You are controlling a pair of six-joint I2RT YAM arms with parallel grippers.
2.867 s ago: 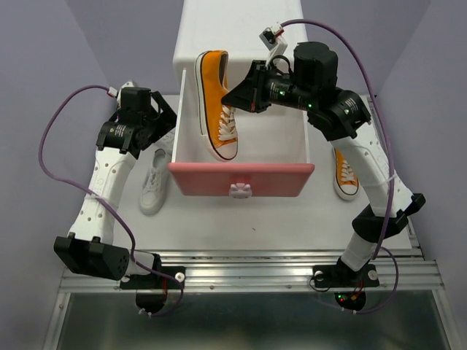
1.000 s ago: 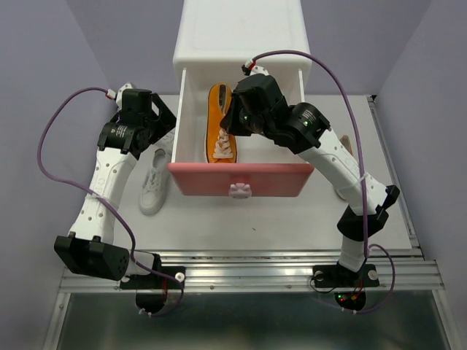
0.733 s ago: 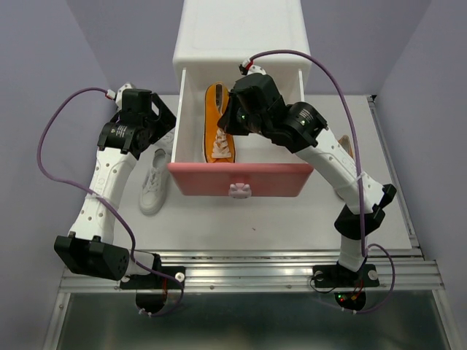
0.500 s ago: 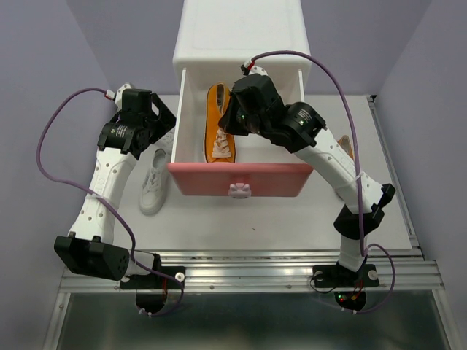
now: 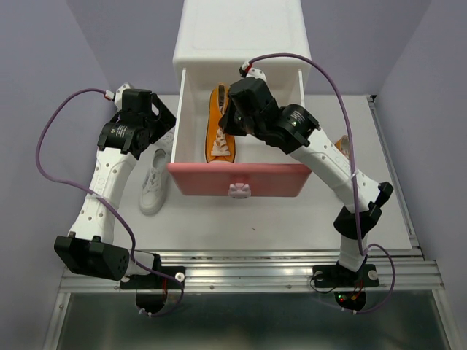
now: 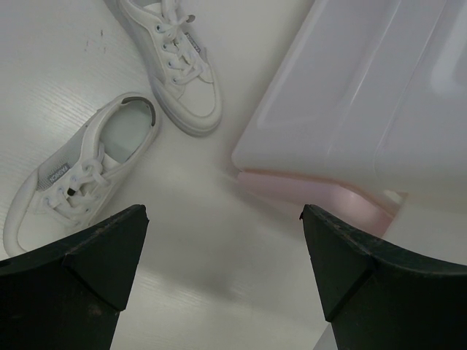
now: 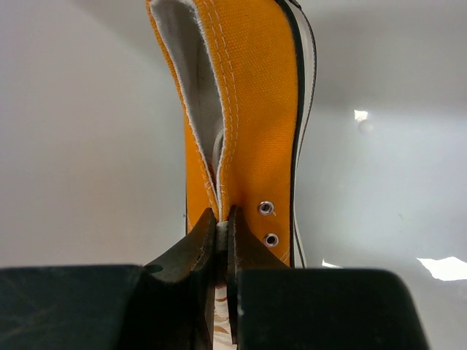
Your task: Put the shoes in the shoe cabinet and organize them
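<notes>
The cabinet [image 5: 241, 36] stands far and centre with its upper drawer [image 5: 241, 179] pulled toward me. The orange shoe [image 5: 221, 135] that hung high over it moments ago now sits low in the drawer's left half, toe near, so I judge this placement is nearly done. My right gripper [image 7: 221, 220] is pinching the shoe's canvas beside the eyelets, while my left gripper [image 6: 222, 215] hangs spread and empty above the white shoes [image 6: 175, 69] left of the cabinet.
</notes>
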